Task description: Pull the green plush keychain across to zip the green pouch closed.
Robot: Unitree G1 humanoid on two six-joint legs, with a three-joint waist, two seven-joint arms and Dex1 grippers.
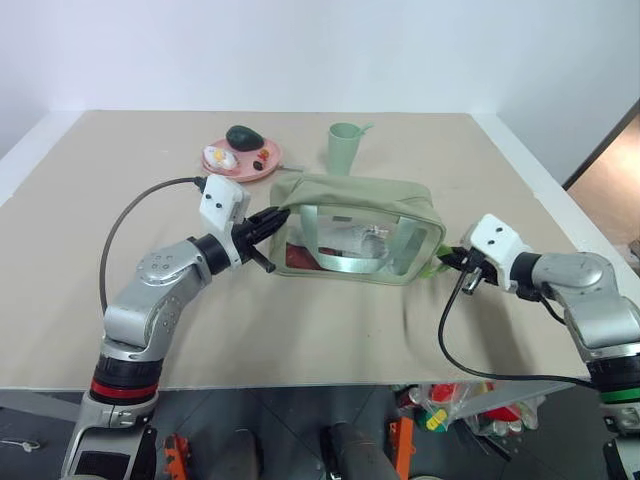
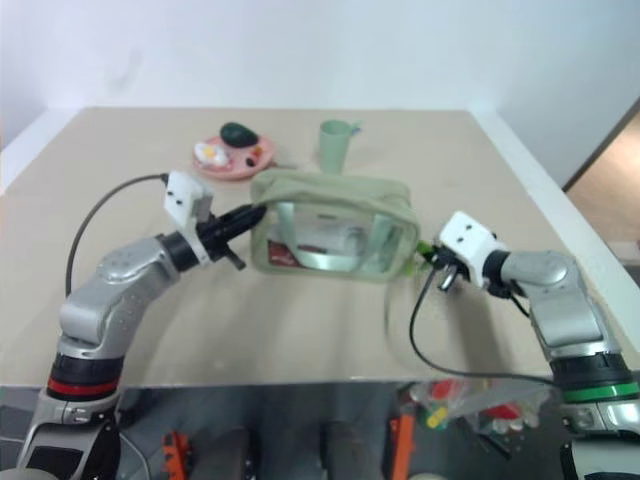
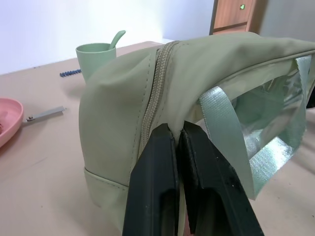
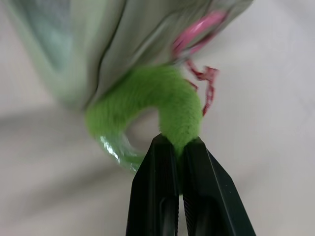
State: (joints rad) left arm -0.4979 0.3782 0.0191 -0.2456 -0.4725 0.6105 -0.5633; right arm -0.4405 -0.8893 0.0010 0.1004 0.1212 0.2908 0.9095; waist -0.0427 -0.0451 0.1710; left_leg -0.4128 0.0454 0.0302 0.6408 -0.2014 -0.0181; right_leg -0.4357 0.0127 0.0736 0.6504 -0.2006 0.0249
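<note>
The green pouch [image 1: 352,203] is held up above mid-table, with clear side panels and pale webbing straps. Its zipper [image 3: 155,88] runs along the top and looks zipped at the end near my left hand. My left gripper [image 1: 277,216] is at the pouch's left end, its fingers [image 3: 156,167] pinched shut on the fabric just below the zipper. The green plush keychain [image 4: 165,96], a fuzzy lime ring on a pinkish clasp [image 4: 199,29], hangs at the pouch's right end. My right gripper [image 4: 179,143] is shut on the ring's lower part, just right of the pouch [image 4: 123,44].
Behind the pouch stand a pale green cup [image 1: 345,147] with a spoon in it and a pink plate [image 1: 262,164] holding small food items. A metal strip [image 3: 44,114] lies on the table by the plate. A black cable hangs from the right wrist near the front edge.
</note>
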